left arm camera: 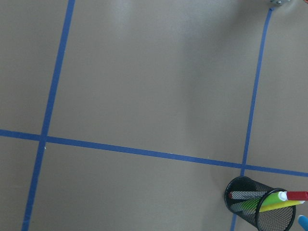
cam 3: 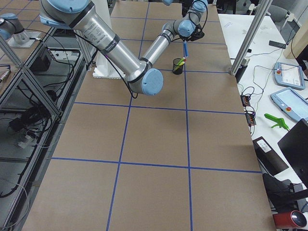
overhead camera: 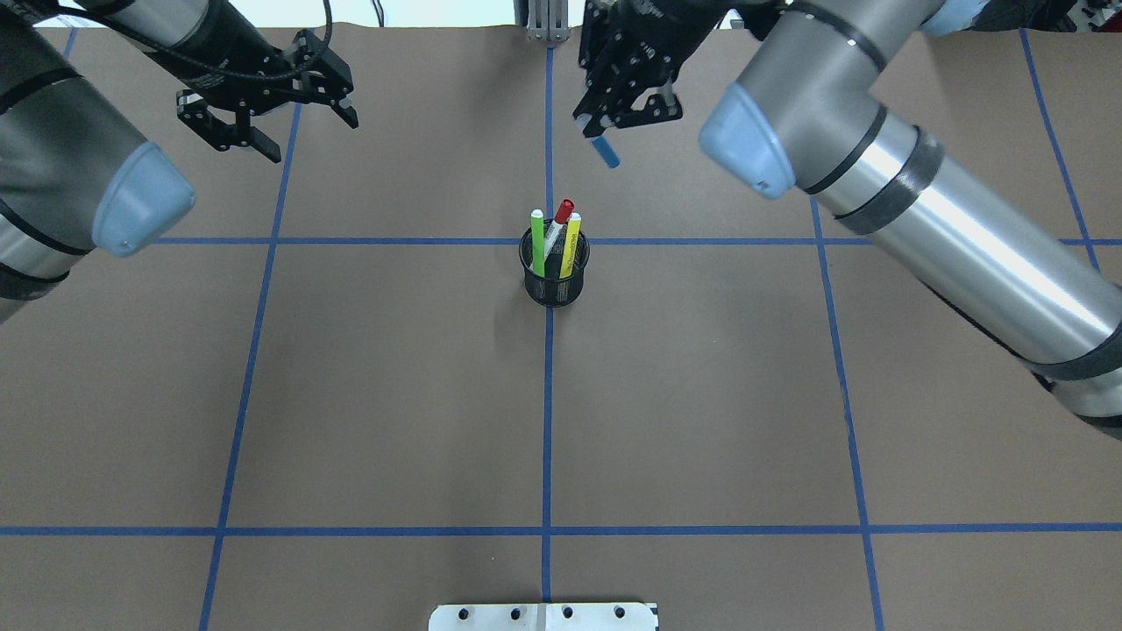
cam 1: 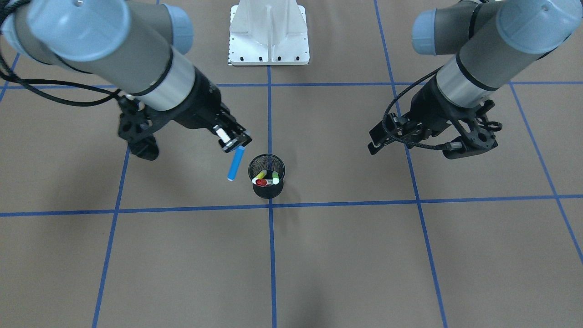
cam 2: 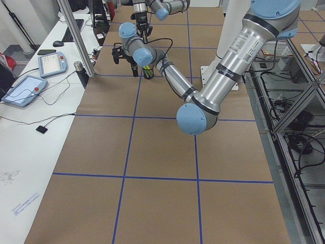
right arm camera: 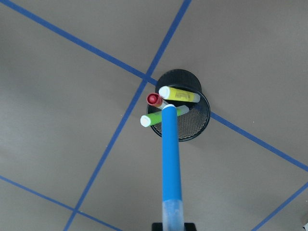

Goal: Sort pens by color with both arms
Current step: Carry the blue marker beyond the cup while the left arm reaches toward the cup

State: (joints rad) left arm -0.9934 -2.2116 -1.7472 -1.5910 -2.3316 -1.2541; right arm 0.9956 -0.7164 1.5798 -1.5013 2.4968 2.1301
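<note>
Midway between the left and right edges of the worktop (overhead camera: 394, 394), a bit closer to the far edge than the robot's, sits the black mesh cup (overhead camera: 554, 282). The green pen (overhead camera: 537, 238), yellow pen (overhead camera: 571, 241) and red-capped white pen (overhead camera: 562, 215) stand in it, leaning on the rim. Right gripper (cam 1: 237, 145) is clamped on the very top end of the blue pen (cam 1: 235, 166), which hangs tilted in the air just beside the cup on its right-edge side. Left gripper (overhead camera: 311, 138) hovers near the far edge, off to the left of the cup, jaws spread wide with nothing in them.

My worry: that pen is a slim, smooth, round plastic barrel pinched only at one end, so I'd guess it can pivot or slide out on a quick swing. Its dangling tip is also near the other pens' tops. Clip one and the cup, which is just light see-through wire mesh on the worktop's matte brown paper, probably tips. Both arms diving for the cup together could bump too.
</note>
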